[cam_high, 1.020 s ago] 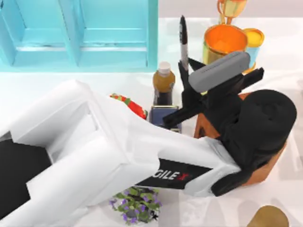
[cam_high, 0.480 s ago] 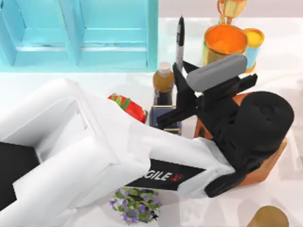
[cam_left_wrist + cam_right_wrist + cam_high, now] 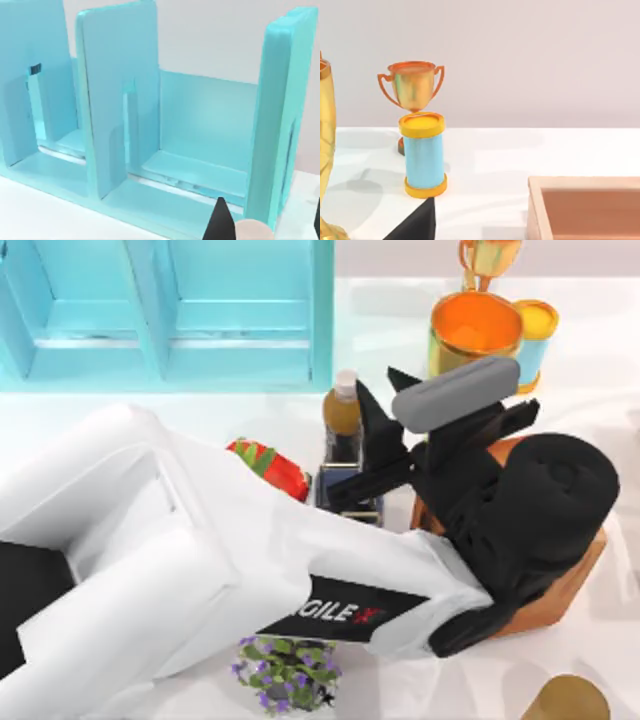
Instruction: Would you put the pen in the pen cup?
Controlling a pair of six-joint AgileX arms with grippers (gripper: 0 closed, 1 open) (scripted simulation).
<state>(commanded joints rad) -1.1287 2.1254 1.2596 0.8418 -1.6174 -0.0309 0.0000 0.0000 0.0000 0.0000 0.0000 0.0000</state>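
Currently listing: left end effector (image 3: pixel 388 405), released, fingers spread wide, hovering over the small square slate-blue pen cup with thin metallic rim (image 3: pixel 348 490). The cup is standing on the white table (image 3: pixel 600 360), just beside the brown bottle with beige cap (image 3: pixel 343 412). The top view is also showing a turquoise slotted rack (image 3: pixel 170 310). The left wrist view is giving that rack close up. The right wrist view is showing a gold trophy (image 3: pixel 413 85) behind a blue, yellow-lidded canister (image 3: pixel 423 155). Right end effector (image 3: pixel 416 221): grip cannot be told.
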